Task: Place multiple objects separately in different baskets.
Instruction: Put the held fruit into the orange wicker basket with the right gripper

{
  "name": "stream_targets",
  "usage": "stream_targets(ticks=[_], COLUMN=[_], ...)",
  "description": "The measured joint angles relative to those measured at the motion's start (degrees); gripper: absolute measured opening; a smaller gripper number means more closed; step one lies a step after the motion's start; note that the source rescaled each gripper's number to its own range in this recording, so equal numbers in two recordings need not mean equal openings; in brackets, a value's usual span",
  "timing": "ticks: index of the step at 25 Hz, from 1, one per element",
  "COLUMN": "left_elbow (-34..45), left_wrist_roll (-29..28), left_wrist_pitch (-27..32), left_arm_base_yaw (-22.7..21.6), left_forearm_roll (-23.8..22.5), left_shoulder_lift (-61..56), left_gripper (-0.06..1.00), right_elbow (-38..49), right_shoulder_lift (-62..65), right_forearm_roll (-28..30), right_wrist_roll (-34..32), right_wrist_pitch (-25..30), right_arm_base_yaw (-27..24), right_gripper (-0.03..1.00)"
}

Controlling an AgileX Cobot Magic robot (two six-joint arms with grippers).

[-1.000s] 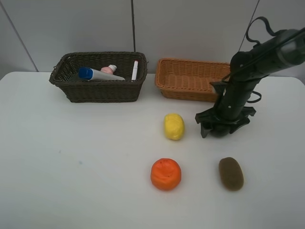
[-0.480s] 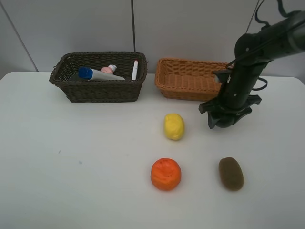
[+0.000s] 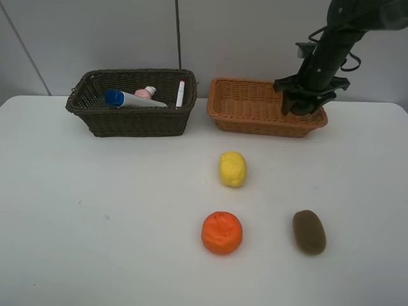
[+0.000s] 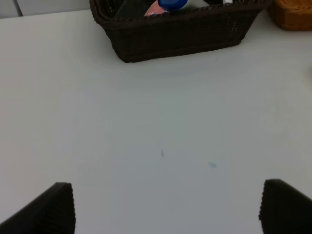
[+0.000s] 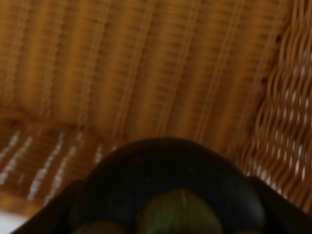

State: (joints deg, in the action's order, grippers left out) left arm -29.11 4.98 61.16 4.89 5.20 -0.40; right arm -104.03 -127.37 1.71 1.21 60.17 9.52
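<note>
My right gripper (image 3: 305, 105) hangs over the right end of the light orange-tan basket (image 3: 248, 121), shut on the dark mangosteen (image 5: 165, 190); the right wrist view shows the basket's woven floor (image 5: 122, 73) just below it. The yellow lemon (image 3: 233, 169), the orange (image 3: 222, 233) and the brown kiwi (image 3: 309, 232) lie on the table. The dark brown basket (image 3: 131, 121) holds the blue-capped tube (image 3: 131, 99), the pink bottle (image 3: 146, 93) and the white marker (image 3: 180, 94). The green eraser is hidden. My left gripper (image 4: 168, 204) is open over bare table, out of the high view.
Both baskets stand side by side at the back of the white table (image 3: 95, 210), against the wall. The left wrist view shows the dark basket (image 4: 180, 34) ahead and a corner of the tan basket (image 4: 292, 12).
My right gripper has lifted from the table beside the lemon and moved back over the tan basket's right end, with the mangosteen in it. The other fruits have not moved.
</note>
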Motion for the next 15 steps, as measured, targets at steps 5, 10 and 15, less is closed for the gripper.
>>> stream_targets(ticks=[5,10,15], left_elbow=[0.0,0.0,0.0], left_wrist_roll=[0.0,0.0,0.0], left_wrist_pitch=[0.0,0.0,0.0], left_arm_base_yaw=[0.0,0.0,0.0], left_forearm_roll=[0.1,0.1,0.1], left_shoulder_lift=[0.0,0.0,0.0], left_gripper=[1.00,1.00,1.00], right_elbow=[-6.9,-7.6,-7.6], right_shoulder_lift=[-4.4,-4.4,-3.2], right_forearm_roll=[0.0,-0.5,-2.5], right_wrist_roll=[0.2,0.2,0.2], right_wrist_pitch=[-0.2,0.8,8.4], right_arm_base_yaw=[-0.4,-0.4,-0.4], right_gripper=[0.30,0.90,0.96])
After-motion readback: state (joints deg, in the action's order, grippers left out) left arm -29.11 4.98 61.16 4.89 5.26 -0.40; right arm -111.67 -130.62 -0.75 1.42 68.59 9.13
